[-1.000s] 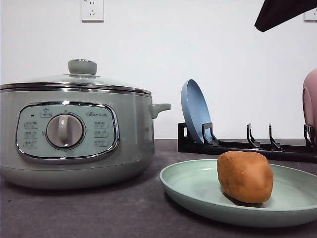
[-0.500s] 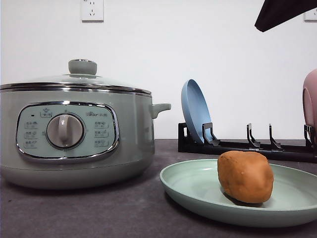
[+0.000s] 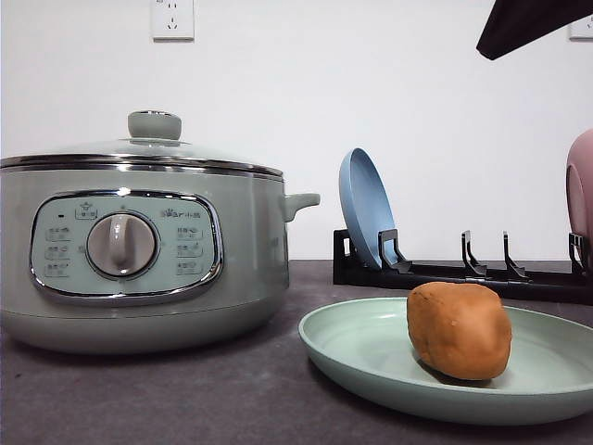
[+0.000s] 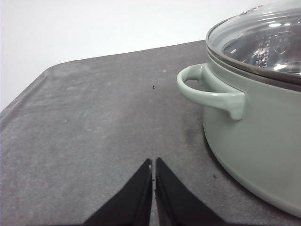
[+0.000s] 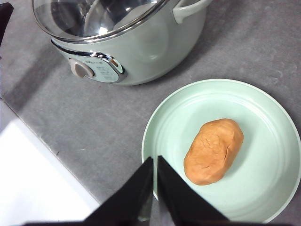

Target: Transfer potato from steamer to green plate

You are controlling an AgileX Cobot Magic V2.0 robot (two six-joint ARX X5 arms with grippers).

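The potato (image 3: 460,330) lies on its side in the green plate (image 3: 371,348), touching the plate's floor and nothing else; seen from the right wrist, the potato (image 5: 214,150) sits a little off the plate's middle, clear of the raised rim (image 5: 149,136). The plate rests on the dark grey table (image 3: 185,399), just beside the steamer (image 3: 139,250), which stands to its left in the front view with its glass lid (image 3: 139,148) and green knob (image 3: 154,124) on. The steamer's dial (image 3: 121,245) faces the camera and a side handle (image 3: 301,201) juts toward the plate. Behind the plate, a black dish rack (image 3: 463,273) holds a blue plate (image 3: 366,209) upright, and a pink plate (image 3: 581,199) shows at the right edge. The right hand (image 5: 155,162) hangs above the plate's near rim, its fingers pressed together and holding nothing. The left hand (image 4: 154,165) is likewise closed and empty, low over bare table beside the steamer's handle (image 4: 211,92).
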